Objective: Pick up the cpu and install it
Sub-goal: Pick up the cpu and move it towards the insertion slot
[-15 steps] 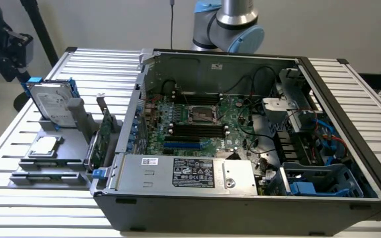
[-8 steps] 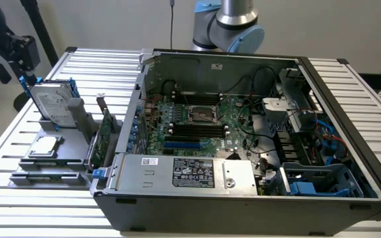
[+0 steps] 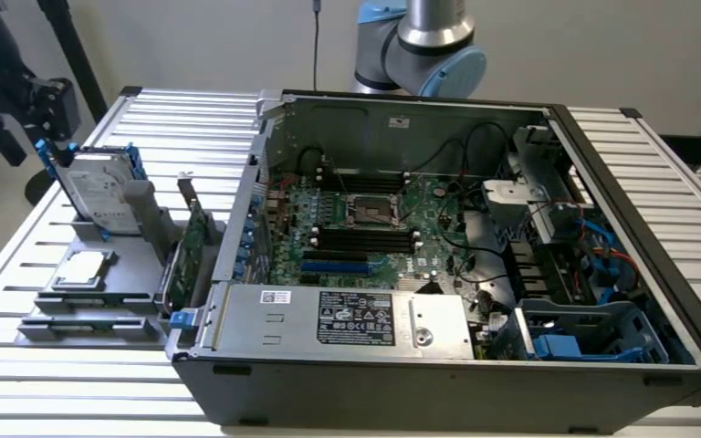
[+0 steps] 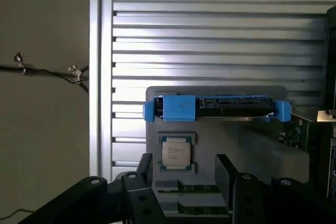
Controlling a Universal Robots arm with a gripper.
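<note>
The cpu point(image 3: 83, 269) point(image 4: 176, 153), a small silver-topped square chip, lies flat in a recess of the grey holder point(image 3: 131, 265) point(image 4: 252, 145) on the slatted table, at the exterior view's left of the computer case. In the wrist view my gripper point(image 4: 184, 174) is open; its black fingers point(image 4: 144, 169) stand apart with nothing between them, and the cpu shows beyond the gap, some way off. The motherboard's socket point(image 3: 371, 212) sits in the middle of the open case. The arm point(image 3: 430, 41) rises behind the case.
A hard drive with blue brackets point(image 3: 95, 192) point(image 4: 215, 107) stands on the holder behind the cpu. Green memory sticks point(image 4: 202, 188) lie in slots in front of it. A card point(image 3: 186, 246) stands upright beside the case wall. A silver box with a black label point(image 3: 350, 319) fills the case's near side.
</note>
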